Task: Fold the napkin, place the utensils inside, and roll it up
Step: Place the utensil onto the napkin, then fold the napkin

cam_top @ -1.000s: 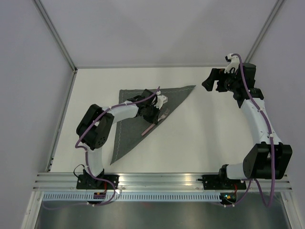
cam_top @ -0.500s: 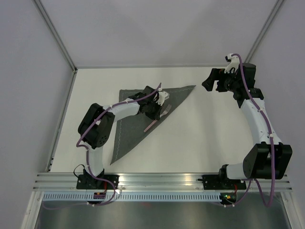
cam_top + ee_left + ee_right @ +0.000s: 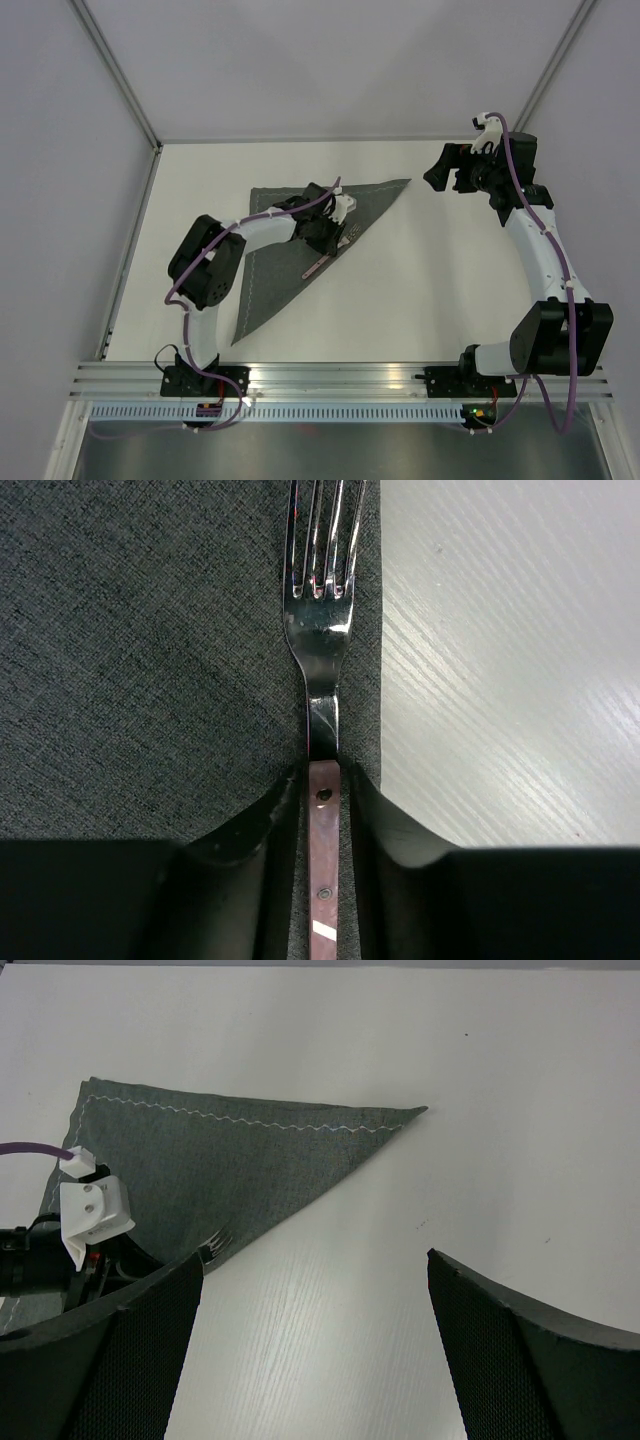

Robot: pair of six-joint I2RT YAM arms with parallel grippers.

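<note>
Utensil-placing step: napkin [image 3: 280,260] folded triangular toward the counter [image 3: 450,300] far-left corner, fork [image 3: 322,610] along its long edge, handle just released by left gripper [image 3: 322,800]; right gripper [image 3: 313,1260] spread, idle near far-right corner; next, likely withdraw.

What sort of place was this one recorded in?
Probably a lab test cell: plain grey panels enclose a white table, robot arms are bolted to a metal rail, with a napkin and fork laid out.

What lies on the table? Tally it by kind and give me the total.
Dark grey napkin: 1
Pink-handled fork: 1
Total: 2
</note>
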